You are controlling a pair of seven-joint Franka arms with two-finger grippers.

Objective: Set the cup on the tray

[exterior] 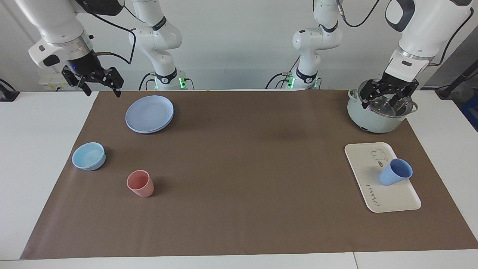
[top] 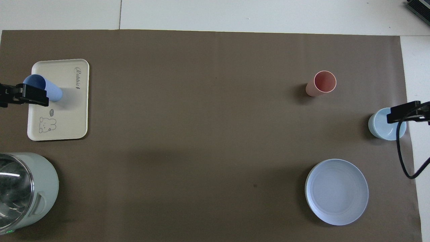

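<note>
A brown mat (exterior: 239, 175) is spread over a white table. The left gripper (exterior: 388, 98) is seen hanging near the tray, with its fingers spread apart and nothing held. The right gripper (exterior: 98, 83) hangs at the right arm's end, also parted and empty. The cup (exterior: 395, 172) is standing on the tray, mouth up. The left gripper is the nearer one. The job looks done.
</note>
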